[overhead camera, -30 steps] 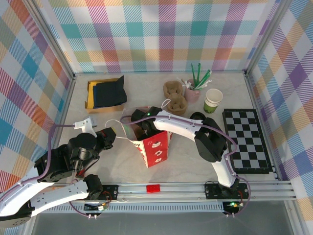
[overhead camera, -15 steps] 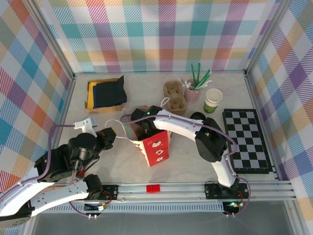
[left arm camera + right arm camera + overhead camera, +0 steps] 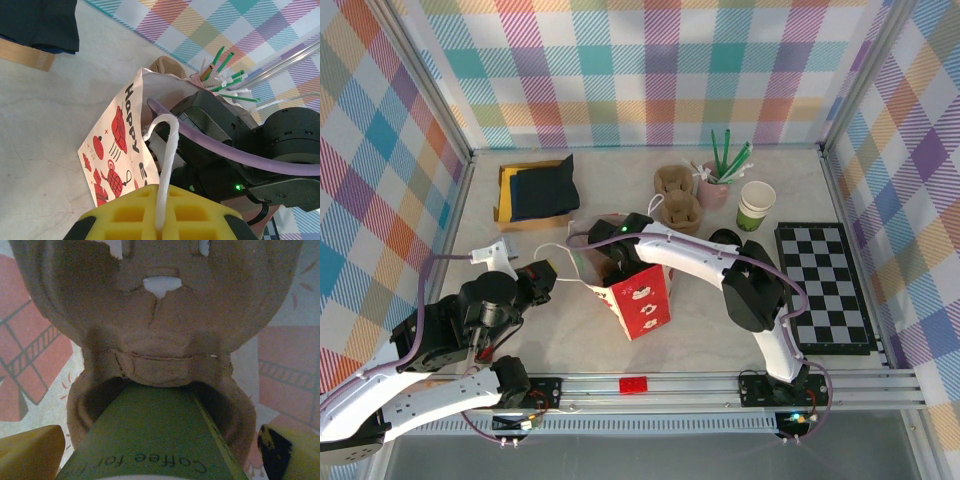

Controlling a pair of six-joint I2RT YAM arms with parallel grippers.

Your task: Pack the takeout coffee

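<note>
My left arm (image 3: 440, 350) is held high over the near left part of the worktop (image 3: 570, 340). It points at the bag (image 3: 642, 302). The left fingers (image 3: 125, 215) are yellow. They are pressed together on the bag's white string handle (image 3: 169, 145) and hold it up.

My right arm (image 3: 700, 255) goes up from its base, bends at the elbow and reaches left over the bag. Its wrist dips down into the open top of the bag. From that wrist I see the right fingers (image 3: 30, 450) spread wide, one on each side of the coffee (image 3: 150, 440). I cannot tell if they touch it.

The coffee is down there between those fingers. Its narrow end sits in a round hole of a brown carrier (image 3: 160, 305). Red prints show around the carrier.

On the green side of the coffee I can read "Coffee for". The rest is cut off. From the left wrist I can read "Happy" on the white side of the bag, with red lantern pictures next to it.

Since a second ago the right elbow has slid a little to the right. The bag leans a little more that way too. The left arm has not moved.
</note>
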